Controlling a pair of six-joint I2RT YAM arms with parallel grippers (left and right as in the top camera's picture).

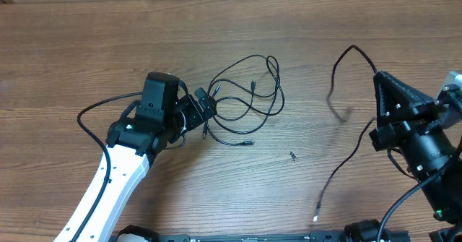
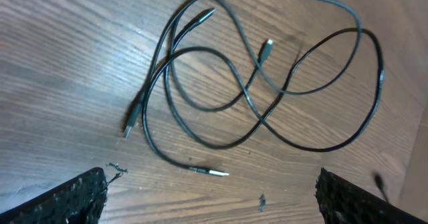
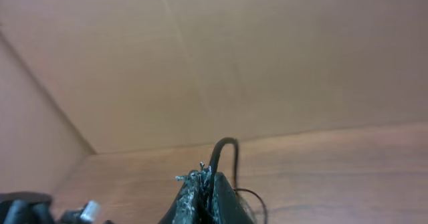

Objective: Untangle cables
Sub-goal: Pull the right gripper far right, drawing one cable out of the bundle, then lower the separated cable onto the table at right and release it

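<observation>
A loose tangle of thin black cables (image 1: 245,101) lies looped on the wooden table, its plug ends spread apart. My left gripper (image 1: 209,112) sits at the tangle's left edge. In the left wrist view the loops (image 2: 257,114) lie ahead of the left gripper (image 2: 210,204), which is open with only bare wood between its fingers (image 2: 80,197). A separate black cable (image 1: 333,90) hangs from my right gripper (image 1: 377,76) and trails down to a plug (image 1: 316,217). The right wrist view shows the right gripper (image 3: 207,184) shut on that cable (image 3: 224,144).
A small dark fleck (image 1: 292,156) lies on the wood between the two arms. The left arm's own thicker black cable (image 1: 94,115) loops out to its left. A brown cardboard wall (image 3: 234,50) stands behind the table.
</observation>
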